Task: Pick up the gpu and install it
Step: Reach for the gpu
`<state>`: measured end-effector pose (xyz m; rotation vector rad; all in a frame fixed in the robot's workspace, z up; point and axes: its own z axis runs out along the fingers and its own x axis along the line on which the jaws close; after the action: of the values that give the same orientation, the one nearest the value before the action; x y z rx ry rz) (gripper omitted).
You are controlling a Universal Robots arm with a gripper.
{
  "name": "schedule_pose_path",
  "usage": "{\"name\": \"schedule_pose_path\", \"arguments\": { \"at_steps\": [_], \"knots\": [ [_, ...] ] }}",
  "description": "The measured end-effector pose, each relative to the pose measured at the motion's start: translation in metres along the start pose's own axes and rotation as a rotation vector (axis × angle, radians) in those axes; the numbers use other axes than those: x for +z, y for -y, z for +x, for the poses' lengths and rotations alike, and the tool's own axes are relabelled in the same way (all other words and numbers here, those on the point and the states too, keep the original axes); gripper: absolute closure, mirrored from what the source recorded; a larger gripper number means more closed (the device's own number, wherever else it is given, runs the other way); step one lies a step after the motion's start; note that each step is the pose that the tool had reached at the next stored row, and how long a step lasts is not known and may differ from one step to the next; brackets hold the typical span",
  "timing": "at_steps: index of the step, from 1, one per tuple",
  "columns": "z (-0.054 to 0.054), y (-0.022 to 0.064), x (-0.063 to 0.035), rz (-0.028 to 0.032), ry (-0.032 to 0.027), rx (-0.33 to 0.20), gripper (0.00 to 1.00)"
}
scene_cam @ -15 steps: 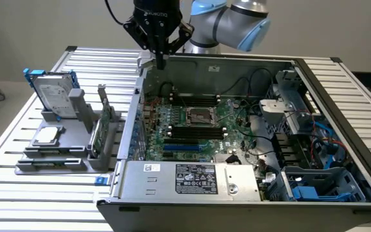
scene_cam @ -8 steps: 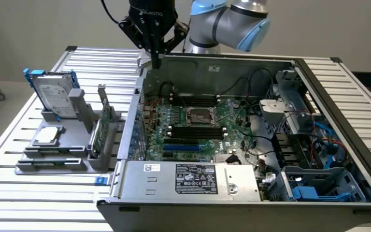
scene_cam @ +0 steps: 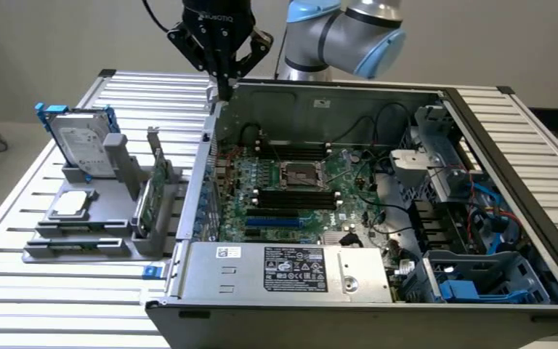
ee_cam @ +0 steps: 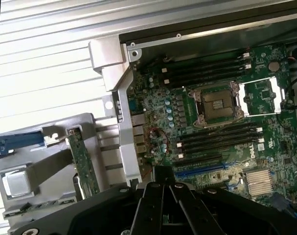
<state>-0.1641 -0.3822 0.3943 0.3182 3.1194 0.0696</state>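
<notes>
The gpu [scene_cam: 153,195] stands on edge in a grey holder [scene_cam: 95,243] on the table, at the exterior view's left of the open computer case [scene_cam: 289,280]. In the wrist view the gpu [ee_cam: 82,164] shows as a thin green board edge in that grey holder [ee_cam: 50,166]. My gripper [scene_cam: 224,87] hangs just over the far corner of the case wall, well away from the gpu. Its fingers [ee_cam: 155,193] are shut with nothing between them. The large green motherboard [scene_cam: 289,193] lies inside the case, with blue slots [ee_cam: 207,171] near my fingertips.
A silver hard drive in a blue frame [scene_cam: 78,142] stands upright at the holder's far end. A square silver chip [scene_cam: 72,204] rests on the holder. Cables, a drive cage [scene_cam: 453,163] and a power supply [scene_cam: 289,270] crowd the case. The slatted table [scene_cam: 46,305] surrounds it.
</notes>
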Motion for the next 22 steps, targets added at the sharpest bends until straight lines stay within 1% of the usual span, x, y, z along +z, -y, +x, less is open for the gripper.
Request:
{"name": "schedule_pose_path", "arguments": {
  "at_steps": [3,5,12,22],
  "knots": [
    [0.011,-0.0014,0.0000,0.0001,-0.0001,0.000,0.89],
    [0.017,-0.0020,0.0001,0.0004,-0.0015,0.000,0.89],
    [0.037,-0.0032,0.0001,0.0025,-0.0122,0.001,0.89],
    [0.067,-0.0044,0.0002,0.0053,-0.0258,0.001,0.89]
  ]
}}
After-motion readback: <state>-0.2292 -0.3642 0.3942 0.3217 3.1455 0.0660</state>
